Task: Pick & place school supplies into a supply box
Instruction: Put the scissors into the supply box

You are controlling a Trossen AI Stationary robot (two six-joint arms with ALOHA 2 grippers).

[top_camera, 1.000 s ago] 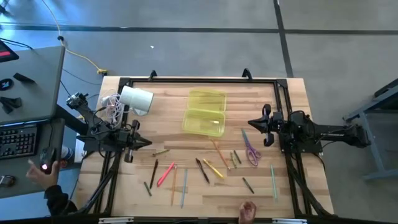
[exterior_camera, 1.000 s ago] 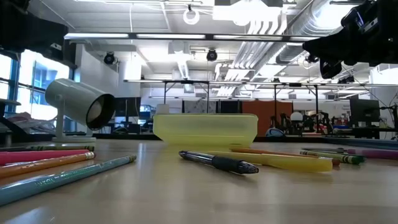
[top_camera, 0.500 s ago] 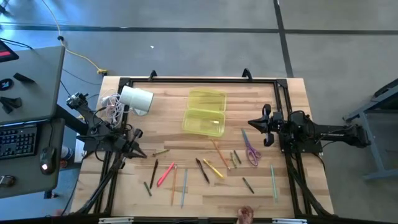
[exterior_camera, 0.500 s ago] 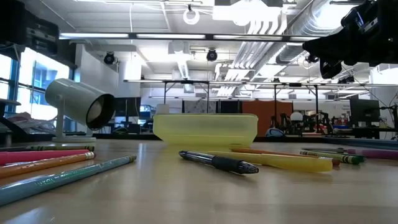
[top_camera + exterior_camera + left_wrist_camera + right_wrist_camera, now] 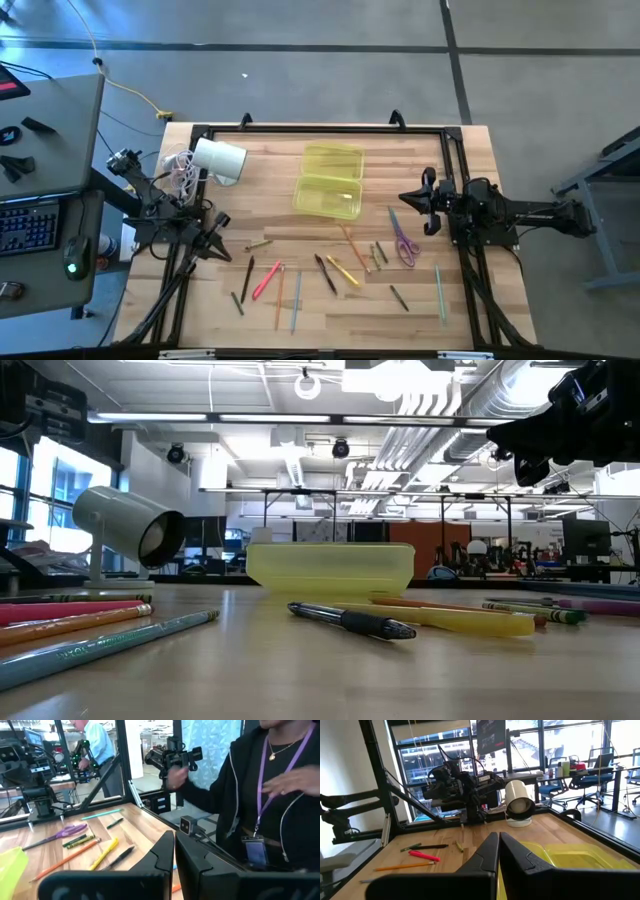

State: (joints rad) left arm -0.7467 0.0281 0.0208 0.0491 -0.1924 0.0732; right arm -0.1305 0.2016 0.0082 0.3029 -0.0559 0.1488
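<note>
The supply box [image 5: 328, 182] is a translucent yellow-green box lying open on the middle of the table, toward the far side. In the low view the box [image 5: 330, 568] rests on its flat bottom. Pens and pencils lie flat and scattered nearer: a pink one [image 5: 266, 281], a dark pen [image 5: 326, 273], a yellow one [image 5: 343, 270] and a light blue one [image 5: 296, 300]. The purple-handled scissors [image 5: 404, 240] lie to their right. My left gripper [image 5: 219, 250] hovers shut at the table's left side, pointing slantwise at the pencils. My right gripper [image 5: 408, 199] hovers shut, right of the box.
A white cylinder [image 5: 218, 160] with a bundle of cables stands at the far left corner. A dark frame [image 5: 320, 130] runs along the table's far edge and its sides. A person [image 5: 270, 795] stands beyond the table's near edge. Bare wood lies between the box and the pencils.
My left gripper has swung from pointing at the table's right edge to pointing slantwise toward the near right, and has shifted a little toward the near edge. A person's hand at the near edge has drawn back out of the high view.
</note>
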